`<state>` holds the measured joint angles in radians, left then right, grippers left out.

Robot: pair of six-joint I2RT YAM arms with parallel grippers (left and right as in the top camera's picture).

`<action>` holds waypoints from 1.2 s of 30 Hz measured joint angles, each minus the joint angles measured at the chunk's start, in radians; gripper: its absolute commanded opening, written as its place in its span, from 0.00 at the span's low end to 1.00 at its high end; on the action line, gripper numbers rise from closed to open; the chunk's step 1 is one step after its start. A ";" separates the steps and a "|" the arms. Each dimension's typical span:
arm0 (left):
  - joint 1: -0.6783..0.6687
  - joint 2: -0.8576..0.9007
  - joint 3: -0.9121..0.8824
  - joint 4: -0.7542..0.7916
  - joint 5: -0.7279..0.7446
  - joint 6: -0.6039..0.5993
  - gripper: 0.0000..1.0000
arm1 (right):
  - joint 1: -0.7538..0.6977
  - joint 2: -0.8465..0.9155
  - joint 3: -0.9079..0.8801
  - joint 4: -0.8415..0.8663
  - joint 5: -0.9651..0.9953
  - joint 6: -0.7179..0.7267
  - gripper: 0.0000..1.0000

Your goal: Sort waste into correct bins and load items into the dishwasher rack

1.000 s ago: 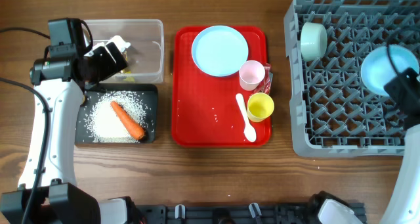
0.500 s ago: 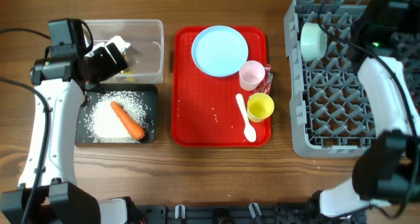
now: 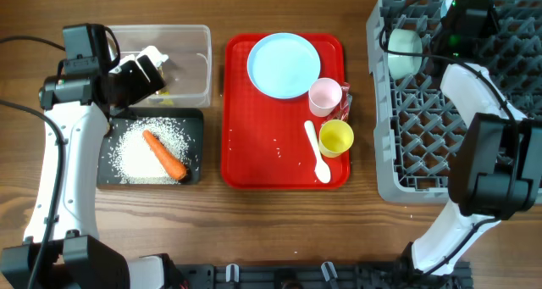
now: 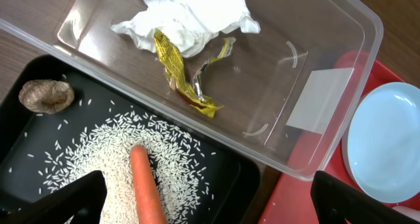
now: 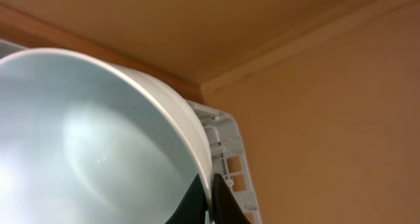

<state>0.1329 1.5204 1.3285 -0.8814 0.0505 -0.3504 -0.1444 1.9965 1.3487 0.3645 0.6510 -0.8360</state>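
My left gripper (image 4: 213, 207) is open and empty, above the far edge of the black tray (image 3: 193, 119) by the clear tub (image 3: 203, 69). The tray holds the carrot (image 4: 147, 184), rice (image 3: 135, 153) and a brown lump (image 4: 46, 96). The tub holds white tissue (image 4: 190, 14) and a yellow wrapper (image 4: 187, 76). My right gripper (image 5: 211, 191) is shut on the rim of a pale bowl (image 5: 85, 138) over the back of the grey rack (image 3: 440, 153). Another bowl (image 3: 405, 52) stands in the rack.
The red serving tray (image 3: 254, 153) carries the blue plate (image 3: 284, 64), pink cup (image 3: 324, 97), yellow cup (image 3: 336, 138), white spoon (image 3: 318, 153) and a red wrapper (image 3: 347, 98). My right arm (image 3: 474, 86) stretches across the rack.
My right arm has swung from the rack's right side to its back edge, carrying the bowl. The left arm has not moved.
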 measured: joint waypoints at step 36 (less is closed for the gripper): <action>0.000 0.000 0.000 0.000 0.000 0.000 1.00 | 0.232 0.085 0.002 0.144 0.314 0.091 0.90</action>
<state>0.1329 1.5204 1.3285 -0.8814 0.0505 -0.3504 0.0879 2.0815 1.3506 0.5083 0.9653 -0.7452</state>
